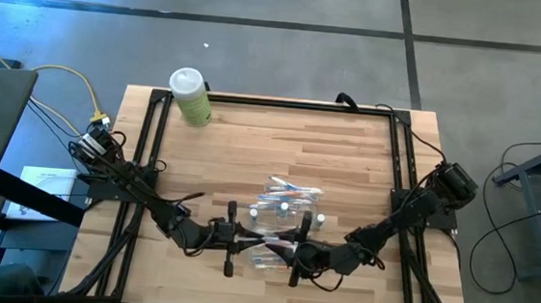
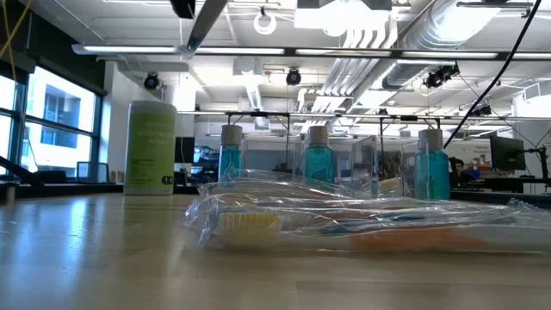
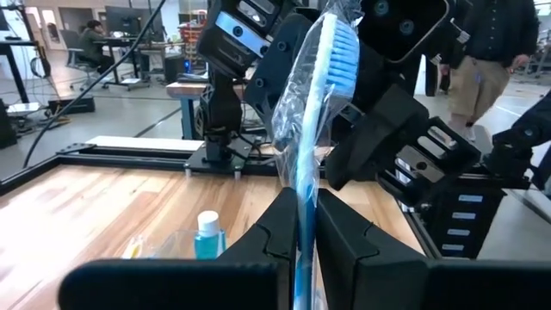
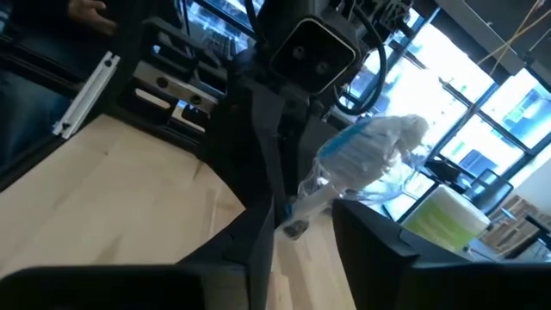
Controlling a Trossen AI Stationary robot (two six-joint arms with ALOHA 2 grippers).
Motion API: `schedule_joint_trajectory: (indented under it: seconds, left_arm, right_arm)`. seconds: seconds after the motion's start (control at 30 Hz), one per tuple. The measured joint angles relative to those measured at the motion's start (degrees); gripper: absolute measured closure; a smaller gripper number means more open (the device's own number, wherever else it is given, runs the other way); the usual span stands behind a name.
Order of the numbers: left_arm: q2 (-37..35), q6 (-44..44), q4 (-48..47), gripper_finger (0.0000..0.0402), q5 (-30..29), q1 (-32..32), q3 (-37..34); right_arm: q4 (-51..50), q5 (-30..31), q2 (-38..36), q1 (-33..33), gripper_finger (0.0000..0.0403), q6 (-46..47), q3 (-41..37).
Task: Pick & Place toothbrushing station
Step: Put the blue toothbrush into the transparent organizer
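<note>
Presently both arms meet well above the near middle of the wooden table [image 1: 348, 148], grippers facing each other. Left gripper [image 3: 307, 226]: fingers pinched tight on a blue-bristled toothbrush [image 3: 320, 95] still sealed in a clear crinkled wrapper, brush head pointing up toward the right arm just beyond it. Right gripper [image 4: 303, 226]: fingers stand partly apart on either side of the same wrapped toothbrush [image 4: 366, 155]; whether they actually press on it cannot be told from the wrist view. In the high view the two grippers, left [image 1: 245, 233] and right [image 1: 287, 252], sit almost touching at the near edge of the toothbrushing station [image 1: 288, 209], a cluster of clear plastic pieces lying a little toward the near side of table centre. Low view: three small bottles of blue liquid with pale caps [image 2: 318, 162] stand in a row inside clear holders, and in front of them lie more wrapped toothbrushes [image 2: 362, 226], one with yellow bristles, one with orange. A pale green white-capped bottle [image 1: 191, 97] stands upright at the far left corner, well apart from the station. A person [image 3: 482, 52] walks in the room beyond the table.
</note>
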Motion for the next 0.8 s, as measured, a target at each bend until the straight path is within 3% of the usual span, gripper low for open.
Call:
schedule_joint_trajectory:
  seconds: [0.3,0.5,0.8]
  left_arm:
    - [0.0,0.0,0.1,0.0384,0.1,0.0,0.0]
    - [0.1,0.0,-0.5,0.0383,0.2,0.0,-0.1]
    - [0.1,-0.8,0.0,0.0329,1.2,0.1,-0.1]
  right_arm:
    - [2.1,-2.0,0.0,-0.7,0.0335,-0.3,0.0]
    - [0.9,-4.1,0.0,-1.3,0.0385,0.2,0.0]
    - [-0.7,-4.5,0.0,-0.9,0.0401,-0.6,0.0]
